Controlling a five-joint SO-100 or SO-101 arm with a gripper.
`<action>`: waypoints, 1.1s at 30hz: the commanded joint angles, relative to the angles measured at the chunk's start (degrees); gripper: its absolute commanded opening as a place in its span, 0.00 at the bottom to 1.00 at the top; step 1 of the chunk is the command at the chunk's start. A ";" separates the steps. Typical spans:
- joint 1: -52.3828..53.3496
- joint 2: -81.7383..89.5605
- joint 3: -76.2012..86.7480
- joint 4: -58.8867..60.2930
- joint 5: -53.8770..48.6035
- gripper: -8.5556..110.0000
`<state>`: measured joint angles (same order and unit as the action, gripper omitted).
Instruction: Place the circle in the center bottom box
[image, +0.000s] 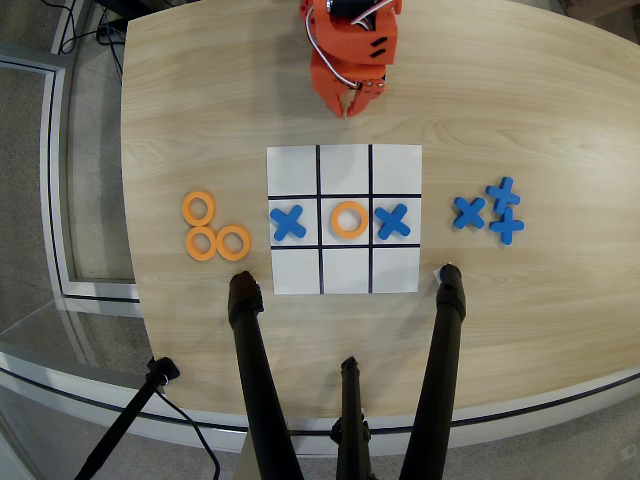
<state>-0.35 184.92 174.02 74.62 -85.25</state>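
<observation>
In the overhead view, three orange circles (199, 208) (202, 243) (233, 242) lie loose on the table left of the white grid (295, 270). Another circle (349, 219) rests in the grid's very centre cell, between two blue crosses (288, 222) (393, 220). The center bottom box (345, 169), the middle cell of the row farthest from the orange arm, holds nothing. My gripper (349, 110) hangs folded at the table's top edge, just above the grid. Its fingers appear shut on nothing.
Three more blue crosses (468, 211) (502, 191) (507, 226) sit in a cluster right of the grid. Black tripod legs (245, 320) (449, 300) stand on the table below the grid's lower corners. The table's curved edge runs along the left and the bottom.
</observation>
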 joint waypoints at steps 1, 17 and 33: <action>3.08 -8.00 -10.11 0.18 0.35 0.10; 20.92 -72.95 -59.85 -15.91 2.90 0.26; 23.91 -112.50 -91.76 -23.03 6.24 0.26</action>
<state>23.38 73.83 85.78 53.09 -79.63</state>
